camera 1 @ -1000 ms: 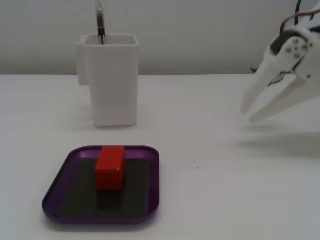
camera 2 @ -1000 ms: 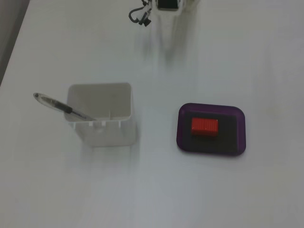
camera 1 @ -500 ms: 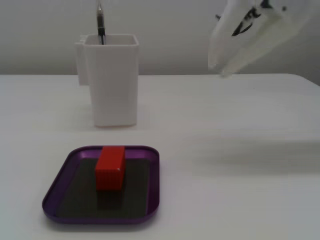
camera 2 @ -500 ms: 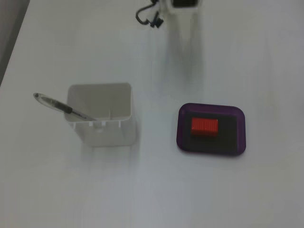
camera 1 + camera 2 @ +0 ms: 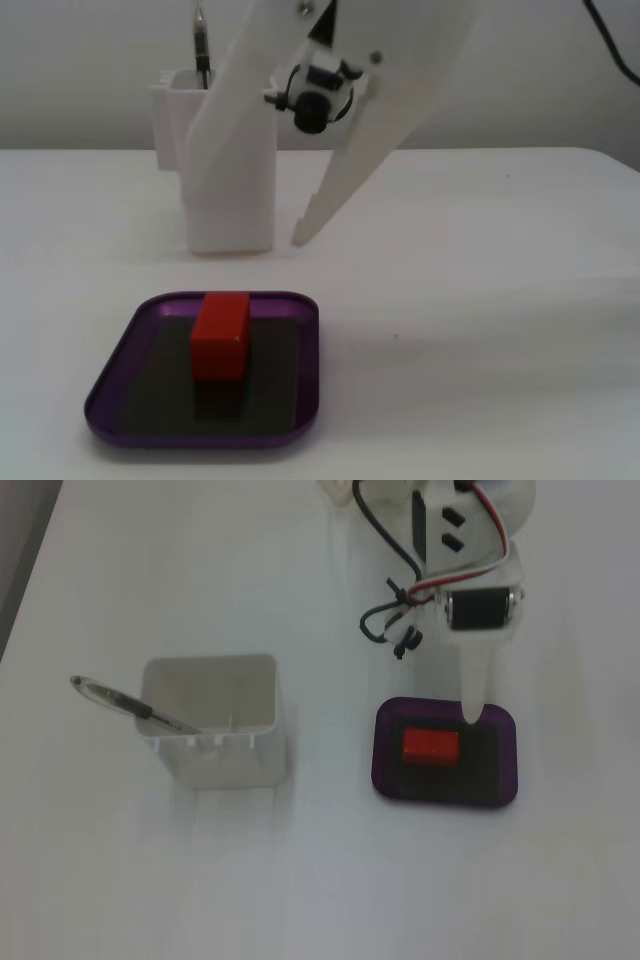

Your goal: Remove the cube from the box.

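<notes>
One cube (image 5: 220,336) lies in the box (image 5: 110,385); no writing is readable.

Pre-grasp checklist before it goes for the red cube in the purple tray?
1. Small red cube inside the shallow purple tray, upright: ok.
2. Nothing else in the tray: ok.
3. Gripper empty: ok. One finger ends above the table.
4. Gripper over the cube: not ok. It hangs behind the tray in a fixed view; from above its tip meets the tray's far edge.
5. Jaw opening wide enough: cannot tell.
6. Tall white container holding a pen clear of the path: ok.
</notes>
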You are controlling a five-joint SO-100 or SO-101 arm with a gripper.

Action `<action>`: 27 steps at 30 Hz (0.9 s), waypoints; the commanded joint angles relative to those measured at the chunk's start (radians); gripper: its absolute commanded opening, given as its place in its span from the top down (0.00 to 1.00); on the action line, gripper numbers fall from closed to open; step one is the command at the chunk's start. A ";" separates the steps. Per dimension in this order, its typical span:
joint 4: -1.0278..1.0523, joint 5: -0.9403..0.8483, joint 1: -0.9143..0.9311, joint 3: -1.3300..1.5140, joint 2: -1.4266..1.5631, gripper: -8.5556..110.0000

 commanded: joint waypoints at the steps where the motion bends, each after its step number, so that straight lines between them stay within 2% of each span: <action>1: 0.009 0.005 -0.006 -0.155 -0.104 0.76; 8: 0.009 -0.003 0.052 -0.216 -0.247 0.76; 16: -0.003 -0.008 0.126 -0.204 -0.261 0.76; 27: -0.003 -0.005 0.120 -0.215 -0.380 0.76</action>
